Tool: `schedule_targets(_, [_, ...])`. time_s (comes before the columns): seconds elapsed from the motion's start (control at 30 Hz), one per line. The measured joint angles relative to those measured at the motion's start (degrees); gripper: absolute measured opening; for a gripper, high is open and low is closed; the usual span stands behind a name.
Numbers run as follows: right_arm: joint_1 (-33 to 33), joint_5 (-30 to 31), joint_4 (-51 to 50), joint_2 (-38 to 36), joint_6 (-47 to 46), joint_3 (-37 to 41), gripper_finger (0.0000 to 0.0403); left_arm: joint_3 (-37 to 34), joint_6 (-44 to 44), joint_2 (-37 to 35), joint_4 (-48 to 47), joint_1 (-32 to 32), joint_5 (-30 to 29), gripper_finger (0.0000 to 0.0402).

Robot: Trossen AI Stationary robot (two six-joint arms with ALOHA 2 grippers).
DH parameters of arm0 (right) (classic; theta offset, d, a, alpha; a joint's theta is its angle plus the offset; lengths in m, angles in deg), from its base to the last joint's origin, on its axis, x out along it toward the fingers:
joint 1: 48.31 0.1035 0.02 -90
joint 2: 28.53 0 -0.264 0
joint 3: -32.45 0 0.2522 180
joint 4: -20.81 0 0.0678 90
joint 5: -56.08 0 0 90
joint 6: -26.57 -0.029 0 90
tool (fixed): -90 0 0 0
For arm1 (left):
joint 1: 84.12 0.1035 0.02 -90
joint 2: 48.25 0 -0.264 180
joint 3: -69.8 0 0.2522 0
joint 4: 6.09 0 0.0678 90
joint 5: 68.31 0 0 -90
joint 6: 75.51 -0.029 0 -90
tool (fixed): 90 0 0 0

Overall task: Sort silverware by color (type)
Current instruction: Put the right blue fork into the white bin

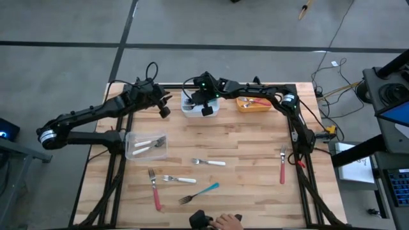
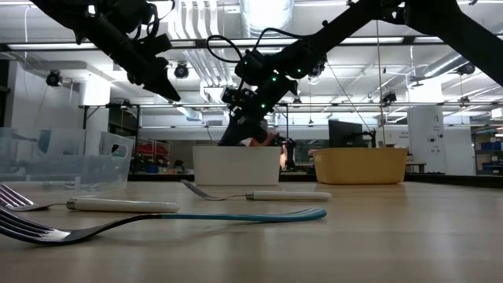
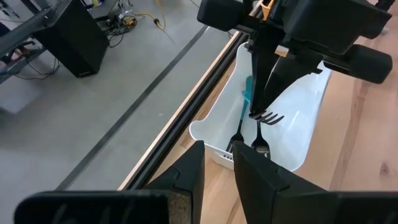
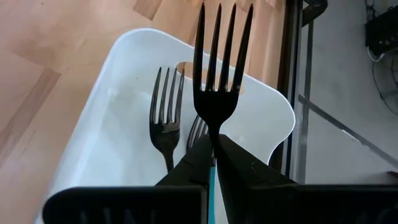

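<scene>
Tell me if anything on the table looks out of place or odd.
Nothing stands out as damaged or spilled. Loose forks are scattered across the table, unsorted, and the right gripper holds a teal fork over the white bin.

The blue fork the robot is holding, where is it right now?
In the right wrist view, the blue fork is pinched in the right gripper, just above the white bin at the table's far edge, where two more forks already lie.

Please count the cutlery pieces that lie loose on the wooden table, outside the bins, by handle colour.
white-handled pieces: 2
red-handled pieces: 2
teal-handled piece: 1
Total: 5
</scene>
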Motion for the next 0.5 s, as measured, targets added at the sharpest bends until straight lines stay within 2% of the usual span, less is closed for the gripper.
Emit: schedule_targets(0.5, [0.0,0.0,-0.21,0.0,-0.13,0.0,0.0009,0.0,-0.19,0.0,0.06,0.0,0.0,0.0066])
